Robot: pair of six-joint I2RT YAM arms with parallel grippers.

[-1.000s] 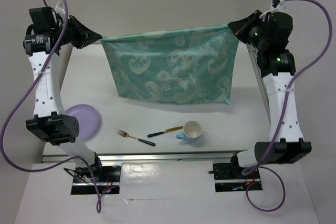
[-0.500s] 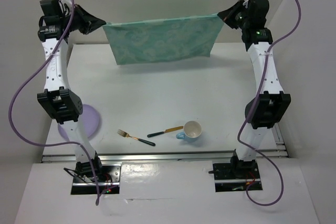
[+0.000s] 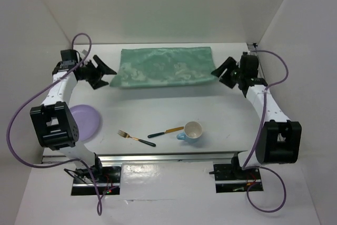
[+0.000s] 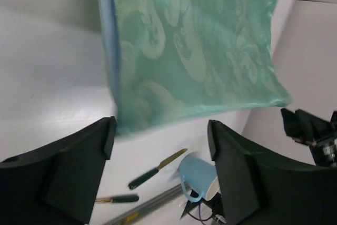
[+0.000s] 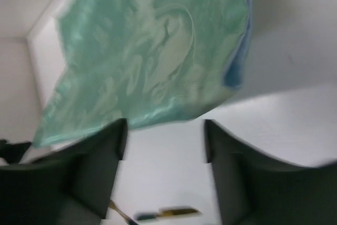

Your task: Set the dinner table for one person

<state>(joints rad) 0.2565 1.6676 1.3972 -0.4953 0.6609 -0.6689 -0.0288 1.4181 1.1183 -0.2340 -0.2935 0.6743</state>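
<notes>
Top view: table (image 3: 158,104) is the big white surface w/ a metal rail along its near edge. Teal mat (image 3: 163,67) is at the far edge, approx centred, its near side still in the air, dropping. L gripper (image 3: 108,76) is well above the table, just off the mat's left end, jaws apart, nothing btwn them. R gripper (image 3: 218,76) sits just off the mat's right end, jaws also apart and empty. Lilac plate (image 3: 87,119) is by the left edge, partly hidden by the L arm. Along the near edge, left to right: fork (image 3: 130,137), knife (image 3: 166,131), blue cup (image 3: 191,131); knife tip is close to the cup, fork and knife handles nearly meet.

Left wrist view: L gripper (image 4: 160,130) has its dark fingers (image 4: 79,172) spread wide and holds nothing. Mat (image 4: 195,46) is just past the tips, a blue strip showing along one side. Knife (image 4: 156,169), cup (image 4: 197,177) and fork handle (image 4: 116,199) sit low in frame.

Right wrist view: blurry. R gripper (image 5: 164,130) has its fingers (image 5: 89,177) spread and empty. Mat (image 5: 152,56) is just past the tips, w/ blue at one corner. Knife (image 5: 168,213) shows faintly at the bottom.
</notes>
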